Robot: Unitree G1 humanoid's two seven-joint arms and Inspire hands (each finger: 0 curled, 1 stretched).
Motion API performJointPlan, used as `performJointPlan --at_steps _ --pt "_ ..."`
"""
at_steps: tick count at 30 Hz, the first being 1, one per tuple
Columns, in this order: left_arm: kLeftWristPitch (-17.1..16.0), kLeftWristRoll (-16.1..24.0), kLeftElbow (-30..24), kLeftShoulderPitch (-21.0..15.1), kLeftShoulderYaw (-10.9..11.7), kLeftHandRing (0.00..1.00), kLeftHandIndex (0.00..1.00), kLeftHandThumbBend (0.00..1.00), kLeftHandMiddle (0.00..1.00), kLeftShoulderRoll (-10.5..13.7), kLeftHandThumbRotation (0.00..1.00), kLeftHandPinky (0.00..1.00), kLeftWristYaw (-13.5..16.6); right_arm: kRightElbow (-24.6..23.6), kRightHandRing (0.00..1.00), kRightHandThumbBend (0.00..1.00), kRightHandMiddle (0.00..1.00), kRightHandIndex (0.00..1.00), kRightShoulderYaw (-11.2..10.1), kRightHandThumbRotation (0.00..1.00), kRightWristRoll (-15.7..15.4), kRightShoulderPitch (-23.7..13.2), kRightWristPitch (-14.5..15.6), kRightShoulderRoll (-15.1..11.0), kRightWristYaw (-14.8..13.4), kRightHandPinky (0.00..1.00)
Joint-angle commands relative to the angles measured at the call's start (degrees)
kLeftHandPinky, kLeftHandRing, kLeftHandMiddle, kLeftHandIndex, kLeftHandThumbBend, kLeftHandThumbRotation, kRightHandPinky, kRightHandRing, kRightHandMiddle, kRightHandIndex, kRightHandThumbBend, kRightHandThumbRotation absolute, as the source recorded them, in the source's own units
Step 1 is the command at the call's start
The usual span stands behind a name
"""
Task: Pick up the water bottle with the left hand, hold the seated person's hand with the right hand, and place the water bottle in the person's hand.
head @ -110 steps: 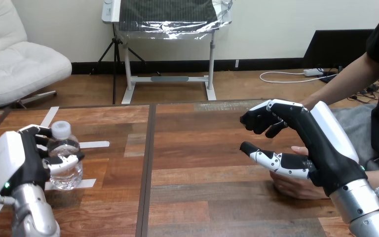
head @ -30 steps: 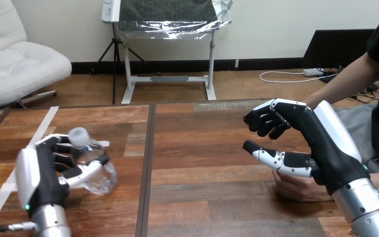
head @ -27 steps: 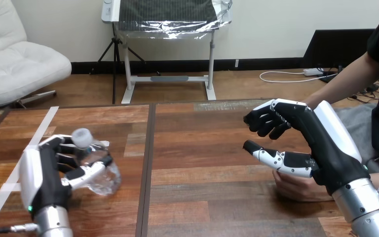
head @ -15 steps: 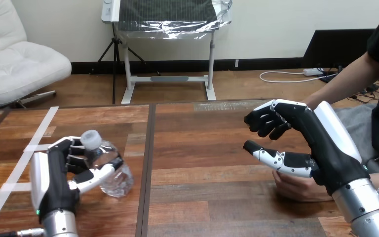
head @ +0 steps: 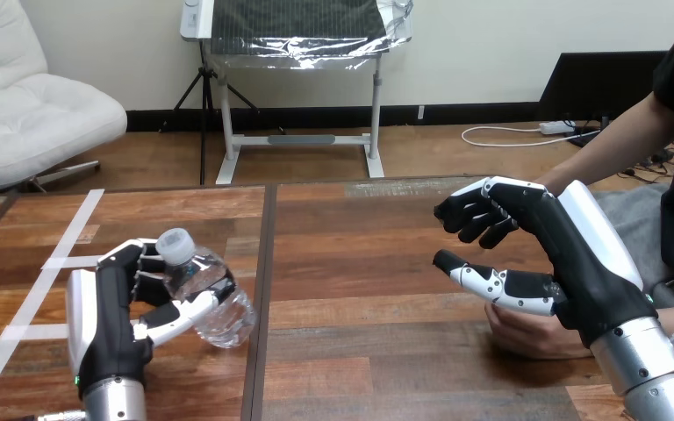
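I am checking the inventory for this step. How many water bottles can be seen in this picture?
1. The water bottle is in the left hand, tilted, over the table's left part.

You see a wooden table (head: 360,289). Near its left edge, your left hand (head: 105,316) has its fingers and thumb curled round a clear water bottle (head: 215,298), which is tilted with its cap toward the far left. Near the right edge, your right hand (head: 570,263), fingers loosely bent, is just over the person's hand (head: 527,331).
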Motion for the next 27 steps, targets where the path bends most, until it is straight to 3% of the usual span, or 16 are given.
performJointPlan --at_steps 1,8,14,23,27 --pt "-1.5 -0.8 -12.4 -3.4 1.0 0.42 0.50 0.65 0.45 -0.3 0.00 0.42 -1.1 -2.9 0.59 0.54 0.62 0.61 -1.3 0.00 -0.4 -4.3 0.3 -0.5 -1.0 0.52" --pt "-1.7 -1.1 -14.5 -2.6 1.0 0.41 0.50 0.64 0.44 -0.7 0.00 0.41 -2.6 -3.6 0.63 0.58 0.66 0.64 -1.6 0.00 -2.3 -4.5 1.7 -2.0 -0.1 0.54" --pt "-1.0 -0.6 -16.2 -1.9 0.9 0.41 0.49 0.65 0.44 -1.3 0.00 0.41 -3.2 -3.1 0.68 0.66 0.71 0.69 -2.0 0.00 -4.1 -5.4 0.7 -5.3 1.5 0.59" --pt "-1.3 0.2 -17.5 -1.3 0.6 0.41 0.49 0.65 0.43 -2.1 0.00 0.40 -3.5 -4.5 0.78 0.75 0.80 0.74 -3.2 0.00 -4.7 -6.1 4.2 -10.0 6.7 0.68" --pt "-1.9 0.0 -17.6 -1.1 0.5 0.40 0.49 0.65 0.43 -2.4 0.00 0.40 -3.8 -5.3 0.80 0.79 0.83 0.76 -3.4 0.00 -6.5 -6.6 6.6 -12.5 8.9 0.70"
